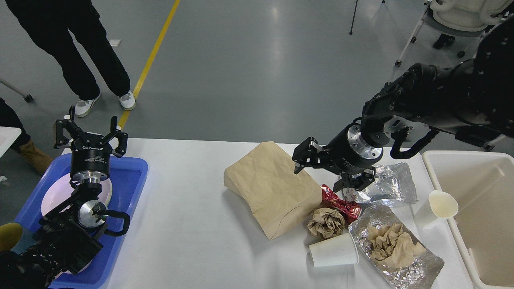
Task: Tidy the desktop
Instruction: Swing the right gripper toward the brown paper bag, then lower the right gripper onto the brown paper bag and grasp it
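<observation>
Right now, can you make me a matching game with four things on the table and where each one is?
Things:
1. white plate
2. red wrapper
3. crumpled brown paper
4. right gripper

Places:
A. lying on a sheet of foil
B. in the blue tray
C. open above the brown paper bag
D. peeking out between the bag and a paper ball

Pairs: 1-B, 2-D, 3-A, 4-C
</observation>
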